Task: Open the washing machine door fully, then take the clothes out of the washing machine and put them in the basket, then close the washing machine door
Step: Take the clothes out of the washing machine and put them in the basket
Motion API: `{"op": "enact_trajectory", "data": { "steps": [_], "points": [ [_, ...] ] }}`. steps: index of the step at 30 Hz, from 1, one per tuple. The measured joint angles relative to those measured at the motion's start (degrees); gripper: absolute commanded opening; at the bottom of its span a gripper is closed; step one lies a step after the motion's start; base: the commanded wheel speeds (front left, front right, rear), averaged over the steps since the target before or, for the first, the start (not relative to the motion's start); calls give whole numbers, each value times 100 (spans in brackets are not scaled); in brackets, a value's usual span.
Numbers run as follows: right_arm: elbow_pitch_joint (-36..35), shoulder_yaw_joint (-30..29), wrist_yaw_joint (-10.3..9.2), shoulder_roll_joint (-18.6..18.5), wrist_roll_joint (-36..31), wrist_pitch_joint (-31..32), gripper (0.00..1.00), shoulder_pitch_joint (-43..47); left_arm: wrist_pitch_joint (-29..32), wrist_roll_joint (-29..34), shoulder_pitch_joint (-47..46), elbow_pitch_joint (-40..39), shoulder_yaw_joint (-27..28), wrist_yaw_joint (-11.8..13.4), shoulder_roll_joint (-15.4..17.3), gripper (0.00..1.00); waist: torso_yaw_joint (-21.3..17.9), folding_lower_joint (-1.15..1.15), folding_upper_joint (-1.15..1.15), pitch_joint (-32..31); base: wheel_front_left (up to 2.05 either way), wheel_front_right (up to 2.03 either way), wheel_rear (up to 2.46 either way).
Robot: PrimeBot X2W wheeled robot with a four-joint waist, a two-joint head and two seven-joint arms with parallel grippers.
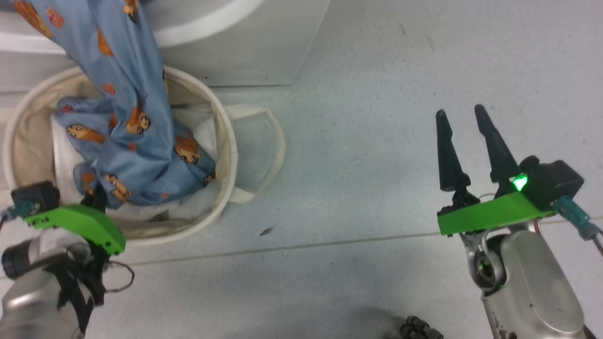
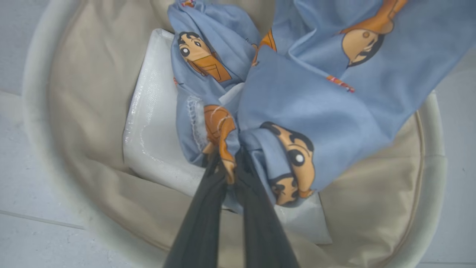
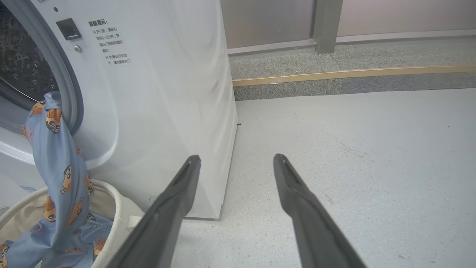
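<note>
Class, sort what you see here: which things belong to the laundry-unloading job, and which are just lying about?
Belong to the job: light blue cartoon-print garment; round cream canvas basket; white front-loading washing machine; left claw, shut on the garment.

Just lying about: plain white folded sheet in the basket; small dark scrap on the grey floor.

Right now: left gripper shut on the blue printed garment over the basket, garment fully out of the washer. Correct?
Not fully out. The left gripper is shut on the clothes over the basket, but the right wrist view shows one end hanging from the washing machine opening.
</note>
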Motion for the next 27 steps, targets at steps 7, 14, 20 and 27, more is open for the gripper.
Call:
{"op": "enact_trajectory", "data": {
  "steps": [7,14,20,27],
  "points": [
    [-89,-20,0,1,-1,0,100,-127,-4,2,-159,75,-4,35,-1,5,-1,0,0,268,0,0,0],
    [-93,-35,0,9,0,0,100,-130,-20,-4,-153,93,-3,64,-2,100,-13,0,0,218,0,0,0],
    [-51,-37,0,11,1,0,100,-129,-87,31,-133,97,-46,88,-1,100,10,0,0,17,0,0,0],
    [129,15,0,11,8,0,100,-113,-172,237,-1,-73,-48,85,43,100,72,0,0,-423,0,0,0]
  ]
}}
